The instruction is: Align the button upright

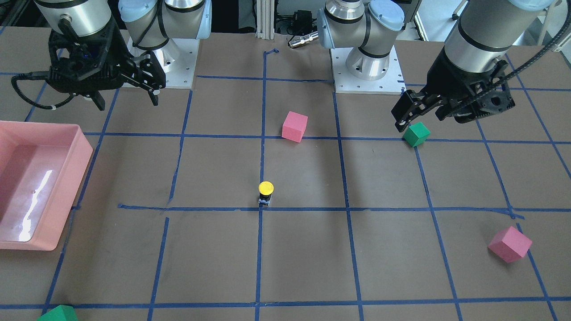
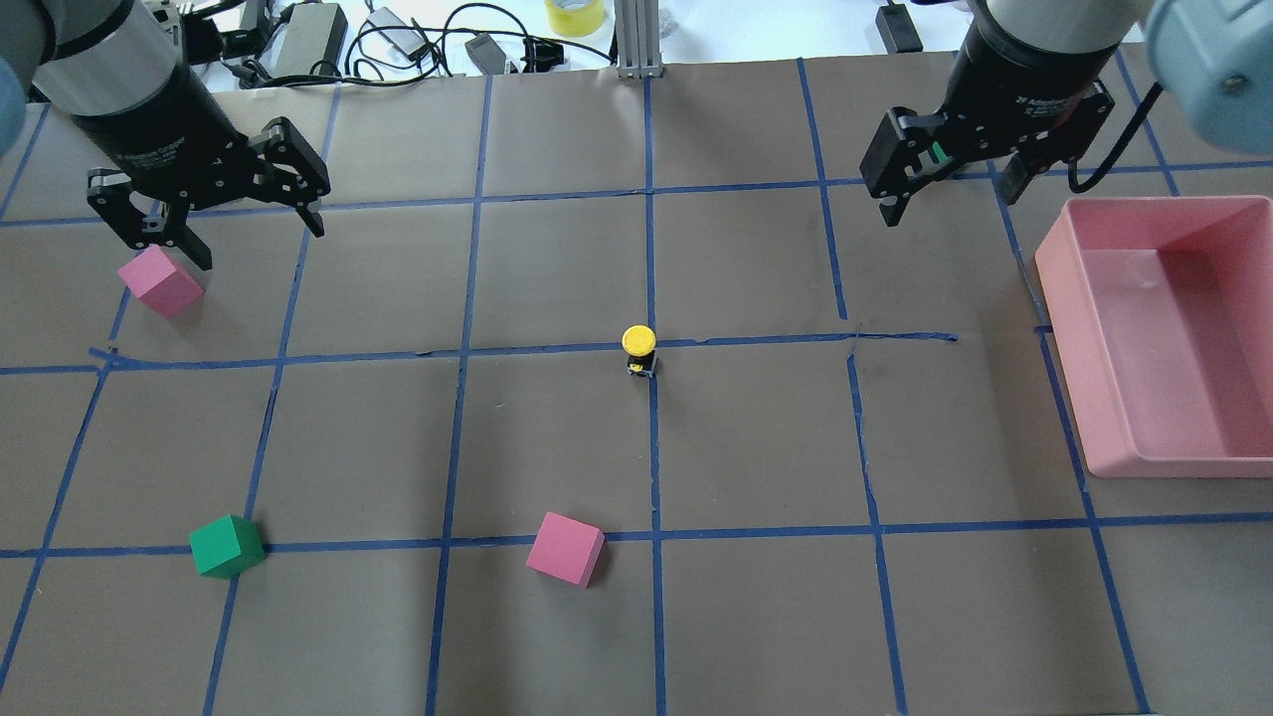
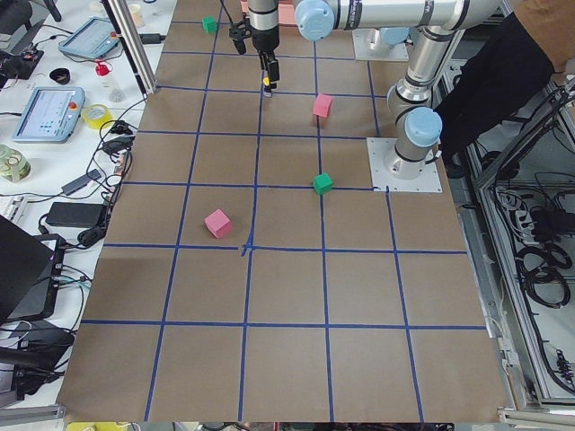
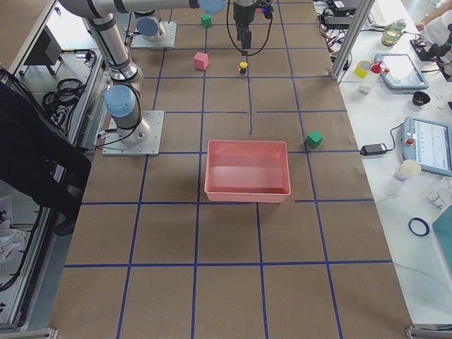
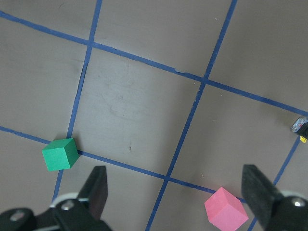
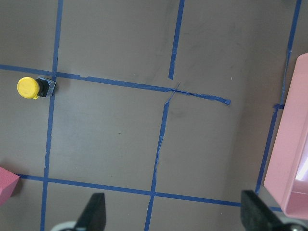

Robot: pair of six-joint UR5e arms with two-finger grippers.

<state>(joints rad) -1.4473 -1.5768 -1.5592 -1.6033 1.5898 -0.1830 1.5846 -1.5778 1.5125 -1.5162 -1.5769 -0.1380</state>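
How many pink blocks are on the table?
2. One pink block sits near the robot, mid-table; the other pink block lies farther out on the robot's left. None seems hidden.

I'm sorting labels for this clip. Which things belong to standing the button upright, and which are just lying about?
Job: button, standing cap up; left gripper and right gripper, both open.
Lying about: pink cube, second pink cube, green cube, second green cube, pink bin.

We log a brown surface (image 2: 557, 438) gridded with blue tape (image 2: 653, 447). The button (image 2: 638, 350) has a yellow cap and a black body. At its 7 o'clock is a pink cube (image 2: 565, 548), at 8 o'clock a green cube (image 2: 227, 546), and at 3 o'clock a pink tray (image 2: 1174, 348). The left hand (image 2: 259, 245) and right hand (image 1: 127, 104) are black.
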